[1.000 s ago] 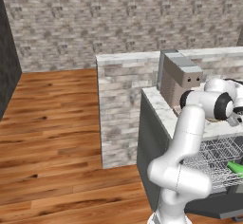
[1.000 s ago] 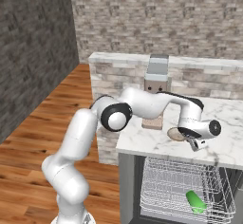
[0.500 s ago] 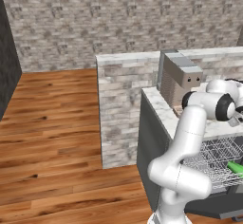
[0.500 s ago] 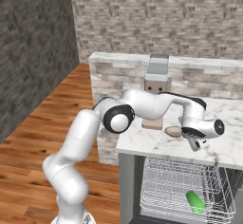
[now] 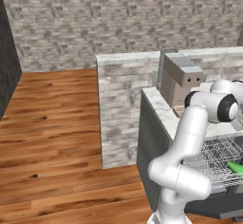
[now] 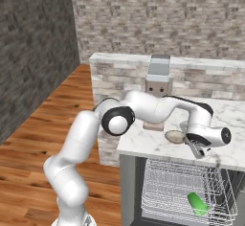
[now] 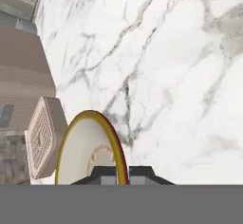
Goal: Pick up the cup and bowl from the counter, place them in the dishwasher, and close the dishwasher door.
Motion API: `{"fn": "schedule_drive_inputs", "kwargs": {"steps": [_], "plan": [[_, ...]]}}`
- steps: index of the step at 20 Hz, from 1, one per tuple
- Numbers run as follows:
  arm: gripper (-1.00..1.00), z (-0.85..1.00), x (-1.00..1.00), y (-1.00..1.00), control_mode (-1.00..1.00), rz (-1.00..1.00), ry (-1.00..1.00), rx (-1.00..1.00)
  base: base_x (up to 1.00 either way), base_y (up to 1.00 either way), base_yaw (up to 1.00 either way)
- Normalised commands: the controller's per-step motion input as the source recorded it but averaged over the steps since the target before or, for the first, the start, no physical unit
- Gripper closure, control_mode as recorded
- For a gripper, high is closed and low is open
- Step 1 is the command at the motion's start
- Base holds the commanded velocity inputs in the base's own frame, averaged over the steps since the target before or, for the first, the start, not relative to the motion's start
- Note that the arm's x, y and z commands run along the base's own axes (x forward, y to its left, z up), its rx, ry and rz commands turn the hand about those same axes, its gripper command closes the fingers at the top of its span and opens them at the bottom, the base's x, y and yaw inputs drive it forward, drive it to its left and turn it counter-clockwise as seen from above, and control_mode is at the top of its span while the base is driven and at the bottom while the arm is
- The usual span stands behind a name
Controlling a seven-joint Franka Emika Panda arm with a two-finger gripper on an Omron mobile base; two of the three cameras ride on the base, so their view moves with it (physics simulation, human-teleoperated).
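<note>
so the tool [image 6: 196,149] is clamped down on the rim of the tan bowl [image 6: 175,136], which sits on the marble tabletop [image 6: 143,141] near its front edge, just beside the coffee machine's tray [image 7: 42,135]. the green cup [image 6: 197,203] is lying on its side in the pulled-out dishwasher rack [image 6: 162,191] below that front edge.

The two dark fingers of the gripper [image 7: 122,173], open a second ago, now pinch the rim of the round tan bowl [image 7: 90,149].
</note>
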Motion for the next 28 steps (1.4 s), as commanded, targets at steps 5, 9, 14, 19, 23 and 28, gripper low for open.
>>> {"fn": "schedule_drive_inputs", "kwargs": {"steps": [5,9,14,19,23,28], "plan": [[1.00,0.00,-0.82,0.00,-1.00,0.01,-0.12,-0.02,0.00,0.00,0.00],[1.00,0.00,-0.58,0.00,-1.00,0.00,-0.11,-0.11,0.00,0.00,0.00],[1.00,0.00,-0.34,0.00,-1.00,-0.07,-0.10,-0.21,0.00,0.00,0.00],[1.00,0.00,-0.25,0.00,-1.00,-0.14,-0.10,-0.19,0.00,0.00,0.00],[1.00,0.00,-0.21,0.00,-1.00,-0.17,-0.08,-0.01,0.00,0.00,0.00],[1.00,-0.01,-0.14,-0.06,-1.00,-0.21,-0.06,0.24,0.00,0.00,0.00]]}}
